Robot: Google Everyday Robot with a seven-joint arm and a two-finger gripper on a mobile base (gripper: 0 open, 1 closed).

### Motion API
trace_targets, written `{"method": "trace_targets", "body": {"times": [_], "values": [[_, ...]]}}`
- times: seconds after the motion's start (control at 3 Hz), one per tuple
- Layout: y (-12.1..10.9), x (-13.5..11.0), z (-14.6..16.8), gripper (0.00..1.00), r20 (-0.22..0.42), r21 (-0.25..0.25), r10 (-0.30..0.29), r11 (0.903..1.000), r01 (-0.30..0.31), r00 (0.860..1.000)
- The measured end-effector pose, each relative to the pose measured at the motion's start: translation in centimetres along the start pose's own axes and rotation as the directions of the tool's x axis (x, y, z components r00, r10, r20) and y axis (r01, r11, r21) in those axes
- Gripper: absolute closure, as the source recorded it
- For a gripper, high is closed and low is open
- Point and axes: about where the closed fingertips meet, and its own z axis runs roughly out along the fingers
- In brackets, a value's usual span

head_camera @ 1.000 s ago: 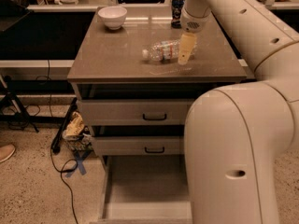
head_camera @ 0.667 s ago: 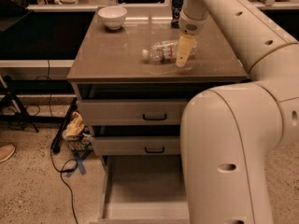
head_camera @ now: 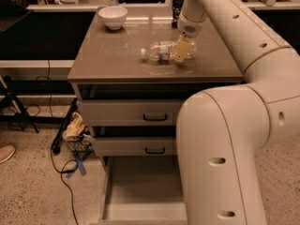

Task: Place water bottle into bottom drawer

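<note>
The water bottle [head_camera: 160,51] lies on its side on the cabinet top [head_camera: 112,55], its white cap pointing left. My gripper [head_camera: 181,50] hangs from the arm above and reaches down at the bottle's right end, overlapping its base. The bottom drawer [head_camera: 140,184] is pulled out at floor level, and its flat inside floor shows bare. My arm's large body covers the drawer's right part.
A white bowl [head_camera: 112,17] stands at the cabinet top's back left, and a dark drink can [head_camera: 177,4] at the back behind my gripper. Two shallower drawers with black handles [head_camera: 154,117] sit above the bottom one. A bag [head_camera: 76,129] and cables lie on the floor at the left.
My gripper has moved a little to the left and down, onto the bottle's right end. The bottle has shifted slightly to the left.
</note>
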Motion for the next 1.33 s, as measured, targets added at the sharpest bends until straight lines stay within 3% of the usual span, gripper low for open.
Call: {"method": "trace_targets", "body": {"times": [0.67,1.0,1.33], "values": [[0.3,-0.4,-0.2,0.89,0.041,-0.026,0.025,0.9994,-0.024,0.999],[1.3,0.0,-3.0,1.00,0.107,-0.030,0.028,0.9993,-0.025,0.994],[4.0,1.9,-7.3,1.00,0.217,-0.032,-0.009,0.9994,0.016,0.976]]}}
